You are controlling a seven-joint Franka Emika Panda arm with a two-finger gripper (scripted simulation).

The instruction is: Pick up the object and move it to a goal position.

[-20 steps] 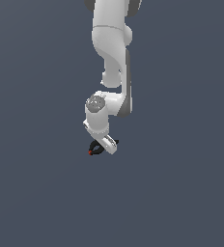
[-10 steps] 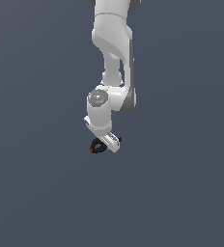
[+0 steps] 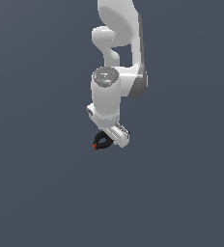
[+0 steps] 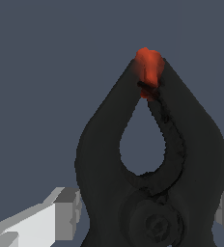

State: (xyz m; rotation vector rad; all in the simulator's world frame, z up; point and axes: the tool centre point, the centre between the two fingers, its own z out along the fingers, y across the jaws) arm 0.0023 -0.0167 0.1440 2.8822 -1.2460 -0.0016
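Observation:
The object is a small black spring clamp [image 3: 102, 141] with looped handles and a red-orange tip [image 3: 95, 146]. It sits between the fingers of my white gripper [image 3: 107, 140] in the middle of the exterior view. In the wrist view the clamp [image 4: 99, 159] fills most of the picture, with its red tip [image 4: 148, 67] pointing away from the hand. One white finger [image 4: 61, 212] shows on each side of its handles. The gripper is shut on the clamp. I cannot tell how high it is above the surface.
The plain dark grey surface [image 3: 41, 193] surrounds the arm on all sides. No goal marker or other object shows in either view.
The wrist and forearm have swung up and slightly toward the exterior view's right, standing more upright. The clamp has stayed in the gripper and shifted only slightly up and right.

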